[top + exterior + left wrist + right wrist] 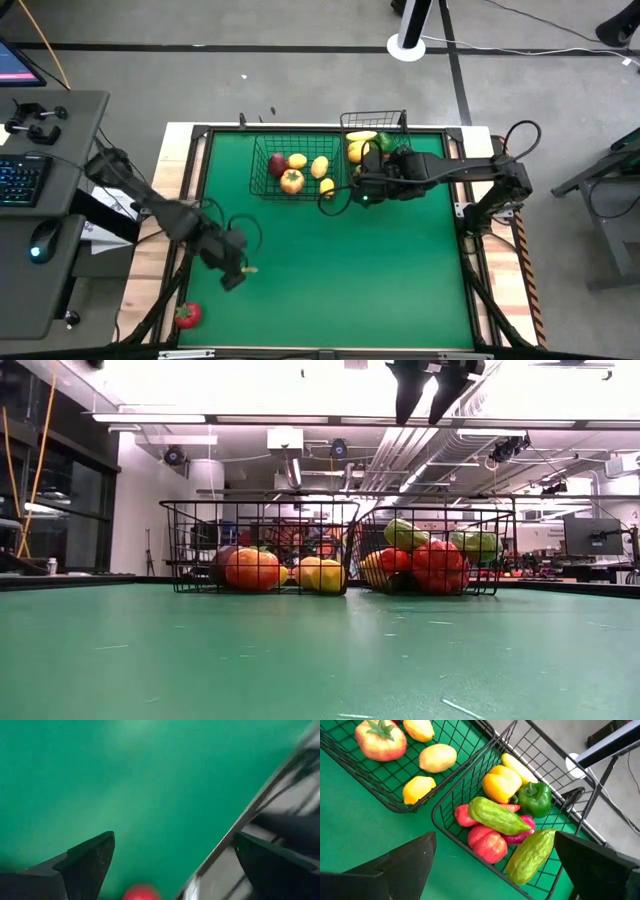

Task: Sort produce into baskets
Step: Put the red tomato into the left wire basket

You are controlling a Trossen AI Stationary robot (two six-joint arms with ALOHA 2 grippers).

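Observation:
Two black wire baskets stand at the table's far side. The left basket (262,172) holds lemons (437,758), an orange-red tomato (381,741) and a dark red piece. The right basket (398,122) holds red, yellow and green vegetables (497,815). One red piece (187,315) lies by the mat's near left corner and also shows in the left wrist view (141,893). My left gripper (236,274) is open and empty above the mat, to the far right of that piece. My right gripper (360,192) is open and empty, above the right basket.
The table's black frame rail (250,815) runs close by my left gripper. A desk with a keyboard and mouse (40,240) stands beyond the table's left edge. Bare green mat (350,270) fills the middle and near right of the table.

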